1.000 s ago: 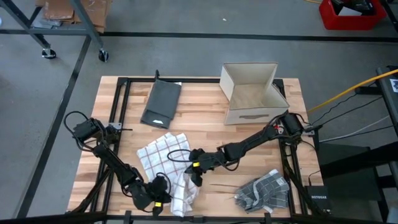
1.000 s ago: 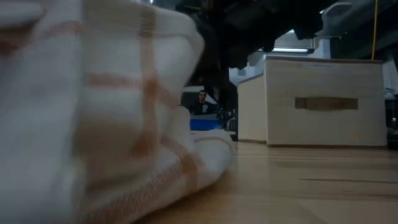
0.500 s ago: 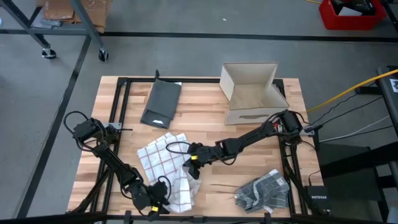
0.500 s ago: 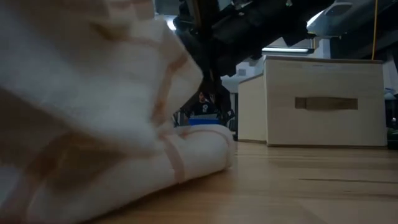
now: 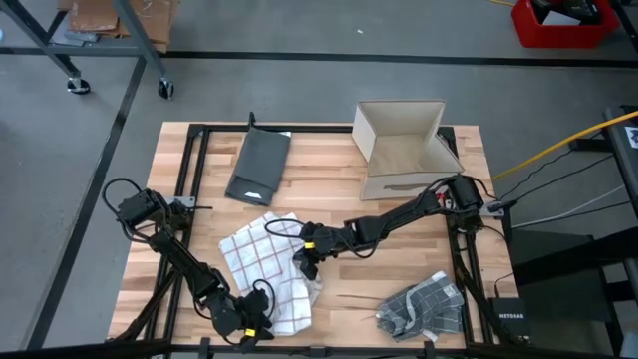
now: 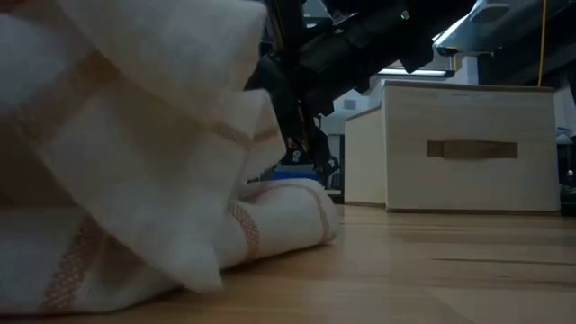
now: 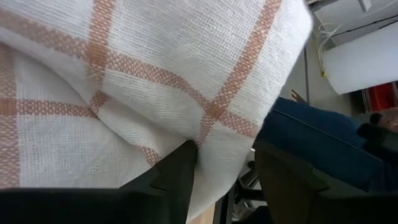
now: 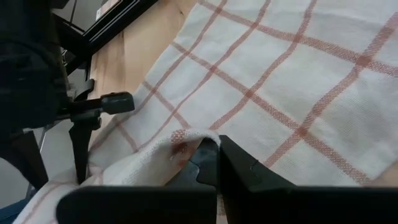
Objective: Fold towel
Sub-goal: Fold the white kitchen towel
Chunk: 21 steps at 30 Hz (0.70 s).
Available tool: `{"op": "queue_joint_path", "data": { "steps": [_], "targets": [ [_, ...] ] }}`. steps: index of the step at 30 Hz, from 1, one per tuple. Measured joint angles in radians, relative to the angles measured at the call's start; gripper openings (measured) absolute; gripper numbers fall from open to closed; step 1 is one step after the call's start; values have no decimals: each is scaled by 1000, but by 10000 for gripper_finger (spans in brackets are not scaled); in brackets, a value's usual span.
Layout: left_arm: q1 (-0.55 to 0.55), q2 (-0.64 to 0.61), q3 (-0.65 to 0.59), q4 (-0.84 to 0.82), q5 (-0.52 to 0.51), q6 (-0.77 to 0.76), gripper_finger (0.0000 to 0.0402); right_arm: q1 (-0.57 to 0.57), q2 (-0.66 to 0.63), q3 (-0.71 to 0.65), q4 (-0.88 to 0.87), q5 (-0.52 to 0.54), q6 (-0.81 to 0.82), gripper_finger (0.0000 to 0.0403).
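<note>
Since a second ago our right gripper (image 5: 302, 262) has carried its pinched fold of the checked towel (image 5: 261, 261) toward the table's middle, fingers closed on the cloth (its hem bunches over them in the wrist view). Our left gripper (image 5: 261, 322) sits at the towel's near edge, fingers (image 7: 176, 174) parted, cloth draped over them. We see the towel on the wooden table (image 5: 329, 179), in front of the grey cloth (image 5: 258, 166) and the box (image 5: 404, 148).

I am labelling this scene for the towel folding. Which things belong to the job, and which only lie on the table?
Job: checked towel; right gripper, shut on its edge; left gripper, open at the near edge.

Lying about: dark folded cloth; cardboard box; grey checked cloth.
</note>
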Motion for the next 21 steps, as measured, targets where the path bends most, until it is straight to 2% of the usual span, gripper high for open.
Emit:
{"op": "queue_joint_path", "data": {
  "steps": [7,15,18,21],
  "targets": [
    [-1,-2,0,-12,-9,-1,125,1,0,0,-14,-1,0,5],
    [-27,-23,0,-169,-47,-21,87,1,0,0,-69,-1,-7,5],
    [-11,-23,0,-205,-48,4,80,1,0,0,-69,-1,-6,5],
    [11,-23,0,-221,-48,-46,81,1,0,0,-69,-24,-2,5]
  ]
}}
